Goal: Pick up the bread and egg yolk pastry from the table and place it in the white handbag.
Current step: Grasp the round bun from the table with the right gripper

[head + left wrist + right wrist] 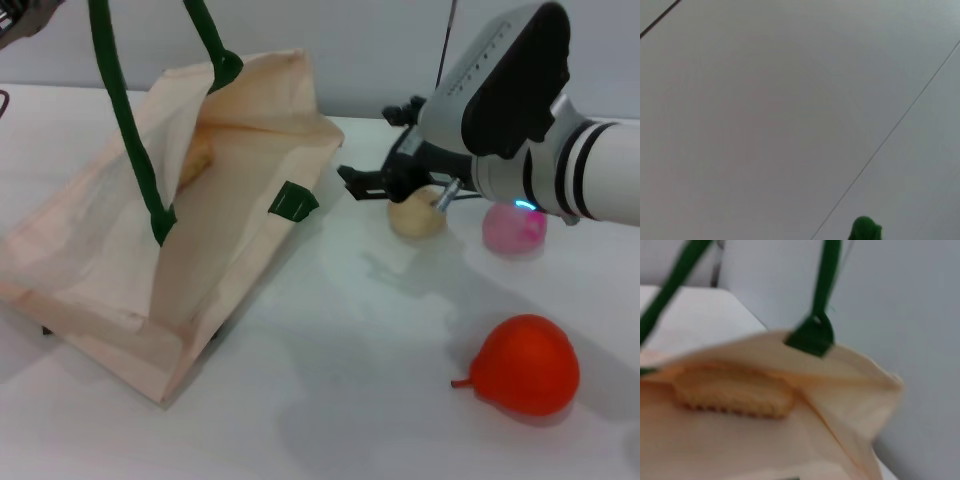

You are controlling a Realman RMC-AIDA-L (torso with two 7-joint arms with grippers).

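The bread [732, 395] is seen inside the white handbag [110, 250], whose green handles [125, 120] are lifted at the left. The right gripper [375, 185], fingers spread apart, is poised beside the egg yolk pastry [417, 212] on the table [350, 330]. The left gripper is nearly closed.

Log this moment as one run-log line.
bread: in white handbag | egg yolk pastry: on table | right gripper: open beside pastry

Setting: robot test bench, lab-like. Evidence: bare white table [330, 400], plain grey wall [370, 50] behind, toy-like props laid out, including red pear-shaped fruit [527, 364] and pink ball [514, 228].
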